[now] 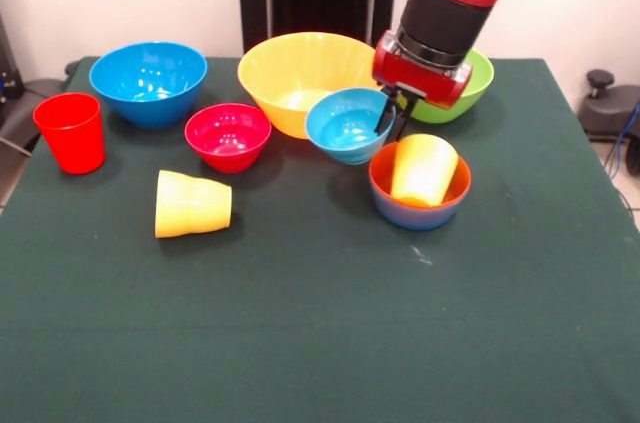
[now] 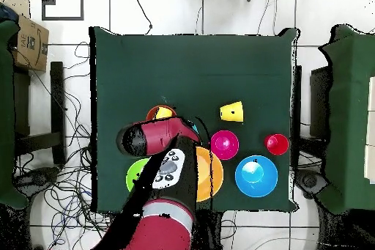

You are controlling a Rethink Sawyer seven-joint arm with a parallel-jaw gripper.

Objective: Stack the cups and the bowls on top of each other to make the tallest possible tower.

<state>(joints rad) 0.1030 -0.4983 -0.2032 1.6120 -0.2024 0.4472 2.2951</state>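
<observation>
My gripper (image 1: 392, 119) stands at the right rim of the small light-blue bowl (image 1: 343, 126), its fingers close together astride that rim. Just in front, a yellow cup (image 1: 423, 169) lies tilted inside the orange-red bowl (image 1: 385, 183), which is nested in a small blue bowl (image 1: 415, 216). The large yellow-orange bowl (image 1: 300, 75) sits behind, and the lime green bowl (image 1: 474, 85) is partly hidden by the arm. The crimson bowl (image 1: 228, 135), medium blue bowl (image 1: 148, 81), red cup (image 1: 70, 131) and a second yellow cup (image 1: 192, 203) on its side stand to the left.
In the overhead view the arm (image 2: 157, 138) covers the gripper and most of the orange-red bowl (image 2: 156, 111). The fallen yellow cup (image 2: 231, 111), crimson bowl (image 2: 224, 144), red cup (image 2: 277, 144) and blue bowl (image 2: 256, 175) show on the green cloth (image 2: 190, 64).
</observation>
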